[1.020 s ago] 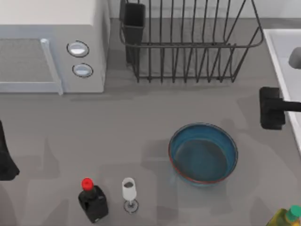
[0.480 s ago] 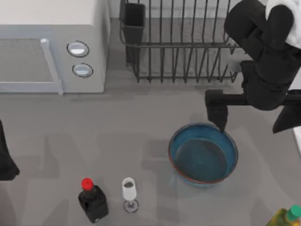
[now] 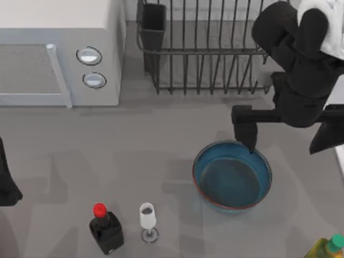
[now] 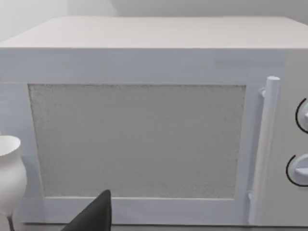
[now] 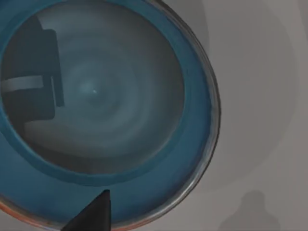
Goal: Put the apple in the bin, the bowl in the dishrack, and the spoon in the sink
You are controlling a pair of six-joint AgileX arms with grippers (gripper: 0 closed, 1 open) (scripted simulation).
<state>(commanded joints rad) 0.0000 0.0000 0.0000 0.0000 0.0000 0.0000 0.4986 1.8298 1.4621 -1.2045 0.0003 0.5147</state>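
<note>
The blue bowl [image 3: 232, 174] with its reddish rim sits upright on the grey table right of centre, and from above its teal inside [image 5: 91, 96] has nothing in it. My right gripper [image 3: 284, 141] hangs open over the bowl's far side. One finger [image 3: 245, 131] comes down to the far rim, and I cannot tell if it touches. The dishrack [image 3: 215, 51] stands behind the bowl, its black cup [image 3: 153, 24] at the left corner. A pale strip of the sink [image 3: 340, 161] shows past the right arm. My left gripper [image 3: 6, 180] is parked at the left edge. Apple, spoon and bin are out of view.
The white microwave [image 3: 59, 54] fills the back left and faces the left wrist camera [image 4: 139, 139]. A black bottle with a red cap [image 3: 106, 228] and a wine glass [image 3: 147, 217] stand front left. A yellow-green bottle [image 3: 328, 248] is at the front right corner.
The right arm swung in from the right edge to above the bowl's far rim, then edged slightly left. The bowl and the left arm have not moved.
</note>
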